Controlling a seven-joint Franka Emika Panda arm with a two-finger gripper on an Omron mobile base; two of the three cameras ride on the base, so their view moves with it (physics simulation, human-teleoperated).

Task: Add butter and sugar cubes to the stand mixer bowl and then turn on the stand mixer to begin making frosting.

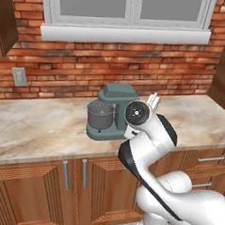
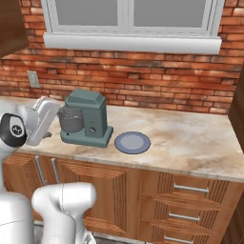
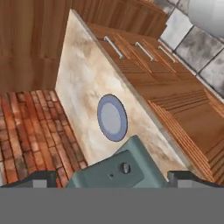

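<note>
The teal-green stand mixer (image 1: pixel 112 109) stands on the marble counter (image 1: pixel 33 128) against the brick wall. Its dark grey bowl (image 1: pixel 100 116) sits under the head, and the same bowl (image 2: pixel 71 120) faces left in the right base view. My gripper (image 3: pixel 113 180) hovers above and beside the mixer (image 3: pixel 114 169), open wide, one dark fingertip (image 3: pixel 39 179) on each side, nothing between them. My white hand (image 2: pixel 42 118) hangs just in front of the mixer (image 2: pixel 88 119). Butter and sugar cubes are out of view.
A flat blue-grey plate (image 2: pixel 132 142) lies on the counter right of the mixer, also seen as the plate (image 3: pixel 112 118) from the hand. Wooden cabinets and drawers (image 2: pixel 183 205) run below. A wall outlet (image 1: pixel 19 76) and window sill (image 1: pixel 124 35) sit behind.
</note>
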